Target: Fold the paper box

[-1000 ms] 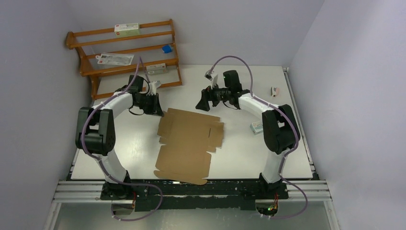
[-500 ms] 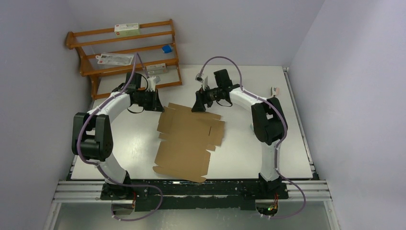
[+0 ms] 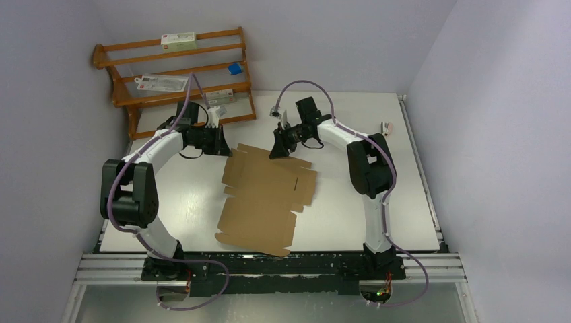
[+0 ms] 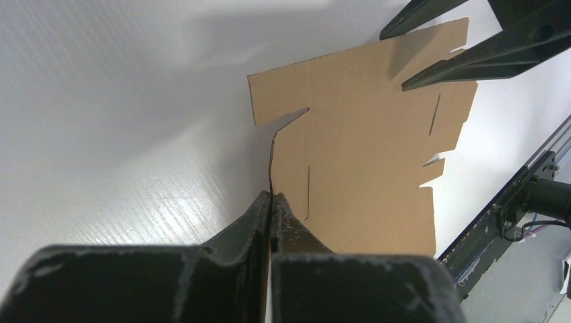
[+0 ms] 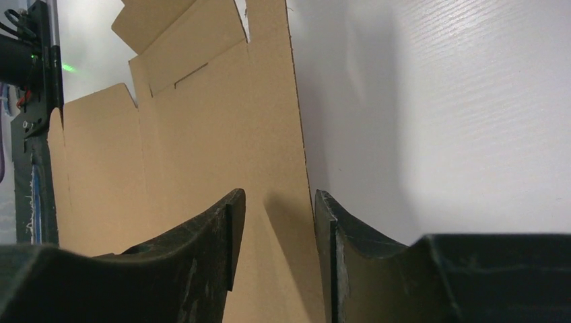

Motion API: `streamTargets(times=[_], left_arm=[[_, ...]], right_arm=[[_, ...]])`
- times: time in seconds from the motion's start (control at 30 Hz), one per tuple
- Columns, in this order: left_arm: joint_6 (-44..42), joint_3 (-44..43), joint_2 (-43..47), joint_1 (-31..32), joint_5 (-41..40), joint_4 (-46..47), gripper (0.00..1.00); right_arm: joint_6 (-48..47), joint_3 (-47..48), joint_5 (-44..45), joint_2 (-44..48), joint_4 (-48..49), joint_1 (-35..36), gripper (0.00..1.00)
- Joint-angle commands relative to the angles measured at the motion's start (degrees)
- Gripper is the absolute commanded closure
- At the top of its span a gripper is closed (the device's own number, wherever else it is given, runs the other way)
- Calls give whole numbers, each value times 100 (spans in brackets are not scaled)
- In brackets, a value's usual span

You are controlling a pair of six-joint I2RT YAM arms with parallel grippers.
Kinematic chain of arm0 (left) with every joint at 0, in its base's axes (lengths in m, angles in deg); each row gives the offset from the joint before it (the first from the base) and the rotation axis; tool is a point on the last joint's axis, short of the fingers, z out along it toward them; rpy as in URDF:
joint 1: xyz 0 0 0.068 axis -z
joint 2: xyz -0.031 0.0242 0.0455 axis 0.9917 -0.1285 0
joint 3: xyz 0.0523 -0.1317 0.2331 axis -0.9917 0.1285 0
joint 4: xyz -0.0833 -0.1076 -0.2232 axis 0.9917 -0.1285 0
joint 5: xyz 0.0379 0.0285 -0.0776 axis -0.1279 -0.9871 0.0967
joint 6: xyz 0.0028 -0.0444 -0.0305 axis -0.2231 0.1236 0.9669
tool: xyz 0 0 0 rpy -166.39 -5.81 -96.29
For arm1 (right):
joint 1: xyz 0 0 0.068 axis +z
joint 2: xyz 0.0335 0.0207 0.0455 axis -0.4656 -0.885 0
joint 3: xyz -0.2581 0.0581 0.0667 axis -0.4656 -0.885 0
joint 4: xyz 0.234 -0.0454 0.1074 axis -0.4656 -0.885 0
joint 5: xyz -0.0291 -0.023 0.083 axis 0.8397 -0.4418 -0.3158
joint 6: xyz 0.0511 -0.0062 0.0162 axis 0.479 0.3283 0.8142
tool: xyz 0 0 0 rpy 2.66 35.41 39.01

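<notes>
The paper box point(image 3: 266, 198) is a flat brown cardboard sheet with flaps, lying in the middle of the table. My left gripper point(image 3: 219, 145) is at its far left corner. In the left wrist view the gripper point(image 4: 271, 198) is shut on the thin edge of the cardboard point(image 4: 363, 148), which is raised a little there. My right gripper point(image 3: 277, 149) is at the sheet's far edge. In the right wrist view it point(image 5: 273, 202) is open, with the cardboard point(image 5: 202, 134) edge between its fingers, close to the right finger point(image 5: 330, 229).
A wooden rack point(image 3: 175, 74) stands at the back left, holding white cartons and a blue item point(image 3: 234, 68). A small object point(image 3: 386, 128) lies near the table's right edge. The right gripper's fingers point(image 4: 471, 54) show at the top right of the left wrist view.
My right gripper has moved left and down to the sheet's far edge. My left gripper has shifted slightly back, and the sheet's far left corner has risen and moved with it.
</notes>
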Motion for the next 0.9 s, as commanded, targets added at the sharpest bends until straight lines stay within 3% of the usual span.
streamTargets(times=[0.0,0.4,0.87], left_arm=[[-106,36,224,38,270,204,95],[-106,-42,27,30,3,72,94],[262,-135,-460,-305,-537,-105,74]], right_arm=[[-290,230,-181,-172,-291,38,56],[-782,460,-144,-66,-890,73,92],[-952,123,650,497,-714,324,99]])
